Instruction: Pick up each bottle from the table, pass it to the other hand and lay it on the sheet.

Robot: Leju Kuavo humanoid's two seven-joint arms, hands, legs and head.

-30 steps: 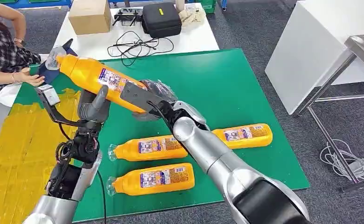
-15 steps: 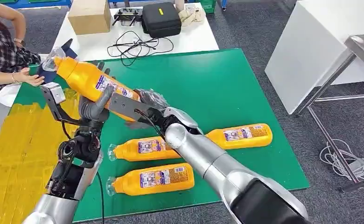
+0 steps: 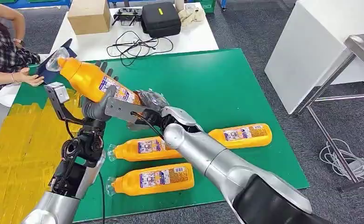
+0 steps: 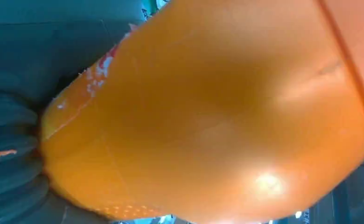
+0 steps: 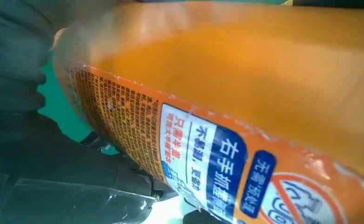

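An orange bottle (image 3: 89,79) with a clear cap is held up over the left side of the green mat (image 3: 217,84), cap tilted up and away. My left hand (image 3: 97,103) grips its middle, thumb on the near side and fingers (image 3: 103,68) behind it. My right hand (image 3: 148,103) holds the bottle's base end. The bottle's orange side (image 4: 208,116) is close up in the left wrist view, its label (image 5: 208,163) in the right wrist view. Three more orange bottles (image 3: 147,148) (image 3: 154,179) (image 3: 243,134) lie on the mat. The yellow sheet (image 3: 17,149) lies at the left.
A person sits at the far left, one hand (image 3: 28,77) resting by the mat's corner. Behind the mat a white table (image 3: 194,39) carries a cardboard box (image 3: 90,16), a black case (image 3: 160,19) and cables. A white cabinet (image 3: 306,56) stands on the right.
My right arm has shifted the bottle only a little. My left hand's fingers have wrapped round the bottle.
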